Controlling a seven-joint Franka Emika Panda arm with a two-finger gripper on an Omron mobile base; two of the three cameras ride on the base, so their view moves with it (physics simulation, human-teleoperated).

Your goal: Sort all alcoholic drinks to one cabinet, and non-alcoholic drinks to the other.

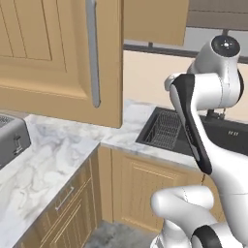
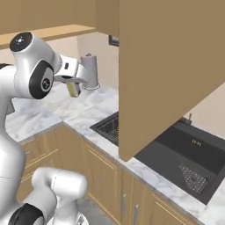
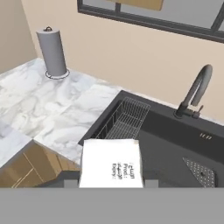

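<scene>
Currently the gripper (image 3: 112, 186) is clamping the white carton (image 3: 112, 163), a non-alcoholic drink, and is carrying it high in front of the counter, short of the black sink (image 3: 175, 144). In the hand view the carton is sitting at 6 o'clock, with the wire rack (image 3: 124, 120) just beyond it at 12 o'clock, the faucet (image 3: 194, 94) at 2 o'clock and the grey paper towel holder (image 3: 52, 52) at 11 o'clock on the marble bench (image 3: 52, 113). In the right base view the carton (image 2: 73, 89) is showing as a small pale block below the hand.

Hazards, as judged from this position:

1. The open cabinet door (image 2: 171, 70) is hanging close to the arm at 3 o'clock. A wide swing toward the cabinet is likely to clip its edge or lower corner.
2. The carton is small and light. A knock against the door could twist it in the jaws or free it, dropping it.
3. The second door (image 1: 63, 58) with its grey bar handle (image 1: 93, 53) is narrowing the approach on the other side.
</scene>
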